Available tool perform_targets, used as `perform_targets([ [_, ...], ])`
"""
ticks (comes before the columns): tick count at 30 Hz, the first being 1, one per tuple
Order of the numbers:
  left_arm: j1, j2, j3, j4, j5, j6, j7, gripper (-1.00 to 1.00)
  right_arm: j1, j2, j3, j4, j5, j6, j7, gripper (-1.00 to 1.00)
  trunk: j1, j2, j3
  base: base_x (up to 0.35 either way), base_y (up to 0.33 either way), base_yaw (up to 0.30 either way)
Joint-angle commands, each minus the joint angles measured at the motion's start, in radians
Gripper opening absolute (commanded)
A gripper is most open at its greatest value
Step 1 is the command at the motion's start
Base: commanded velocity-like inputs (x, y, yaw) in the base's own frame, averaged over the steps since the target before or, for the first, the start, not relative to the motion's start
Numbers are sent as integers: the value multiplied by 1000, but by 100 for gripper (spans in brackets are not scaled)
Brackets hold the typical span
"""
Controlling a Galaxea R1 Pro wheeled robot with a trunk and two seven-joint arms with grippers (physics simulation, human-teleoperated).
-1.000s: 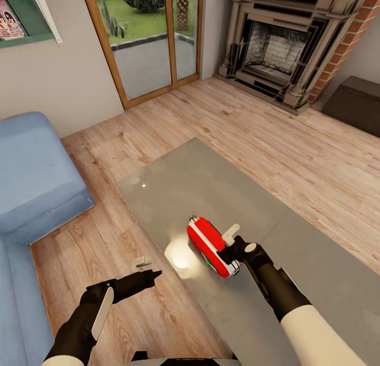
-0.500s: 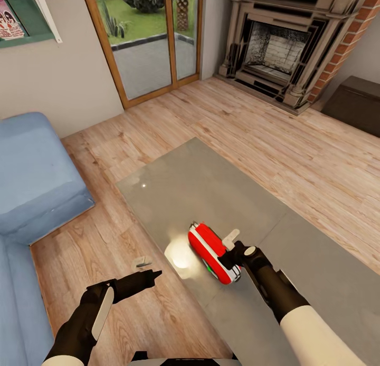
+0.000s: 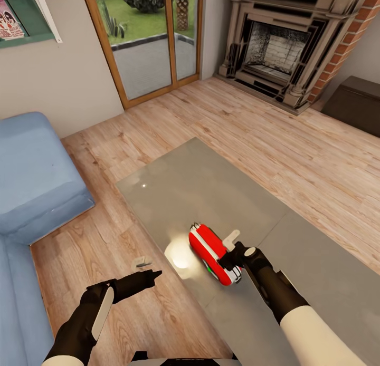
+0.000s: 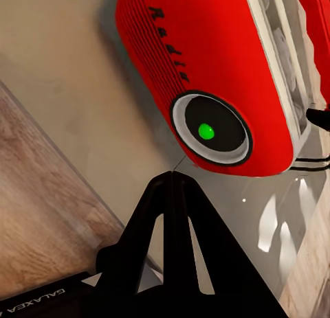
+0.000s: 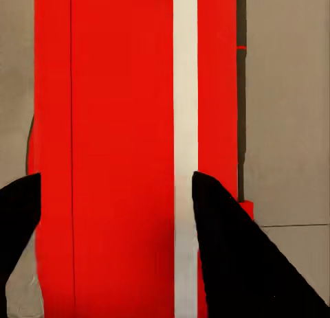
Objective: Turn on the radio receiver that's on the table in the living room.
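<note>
The red radio receiver [image 3: 211,251] with white trim lies on the glossy grey table [image 3: 200,186], near its front left edge. Its round dial [image 4: 209,130] shows a green light in the centre. My right gripper [image 3: 230,258] is open and touches the radio's right end; up close its dark fingers [image 5: 234,263] spread over the red body and white stripe [image 5: 184,91]. Off the table's left edge, over the floor, my left gripper [image 3: 153,273] is shut and empty, its joined tips [image 4: 172,177] pointing at the dial from a short distance.
A blue sofa [image 3: 37,181] stands on the left, a brick fireplace [image 3: 279,44] and a glass door [image 3: 148,39] at the back, a dark cabinet [image 3: 356,102] at the far right. The small grey piece by my left gripper is part of my own wrist.
The radio has shifted and turned slightly toward me on the table, and my right gripper has moved a little with it. The left arm has not moved.
</note>
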Motion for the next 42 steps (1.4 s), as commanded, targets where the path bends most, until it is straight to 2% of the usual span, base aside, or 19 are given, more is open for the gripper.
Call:
perform_targets([
  [1, 0, 0, 0, 0, 0, 0, 0, -100, 0, 0, 0, 0, -1, 0, 0, 100, 0, 0, 0, 0, 0, 0],
  [23, 0, -1, 0, 0, 0, 0, 1, -100, 0, -1, 1, -13, 0, 5, 15, 100, 0, 0, 0, 0, 0, 0],
  [26, 0, -1, 0, 0, -1, 0, 1, -100, 0, -7, 1, -90, 0, 31, 32, 100, 0, 0, 0, 0, 0, 0],
  [29, 0, -1, 0, 0, -1, 1, 1, -100, 0, -14, 2, -220, 0, 139, 76, 100, 0, 0, 0, 0, 0, 0],
  [30, 0, -1, 0, -3, -1, 2, 2, -100, 0, -16, 3, -290, 1, 196, 100, 100, 0, 0, 0, 0, 0, 0],
  [34, 0, 0, 0, -13, -1, 4, 0, -100, 0, -30, 6, -422, 6, 310, 137, 100, 0, 0, 0, 0, 0, 0],
  [42, 0, 1, 0, -18, -1, 8, -1, -100, 0, -42, 10, -448, 6, 335, 144, 100, 0, 0, 0, 0, 0, 0],
])
